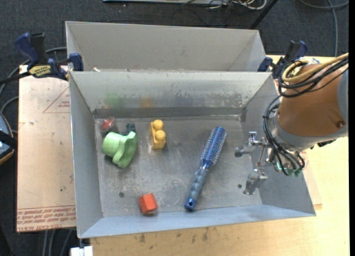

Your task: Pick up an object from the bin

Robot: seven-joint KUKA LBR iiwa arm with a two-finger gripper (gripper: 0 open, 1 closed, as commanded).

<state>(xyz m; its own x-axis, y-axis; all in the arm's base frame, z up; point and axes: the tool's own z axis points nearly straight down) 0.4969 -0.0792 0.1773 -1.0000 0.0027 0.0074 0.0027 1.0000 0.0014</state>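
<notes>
Grey bin [166, 91]; blue brush [206, 167]. Left of brush: yellow block [158, 134], green cup [120, 148], orange-red cube [147, 204].

A blue hairbrush [205, 166] is seen lying flat and aslant right of the middle of the bin [166, 177], bristle head toward the back wall, handle toward the front. A yellow knobbed block [158, 134] lies farther back, a green cup-like piece [120, 148] is tipped over at the left, and an orange block [147, 204] lies near the front wall.
</notes>
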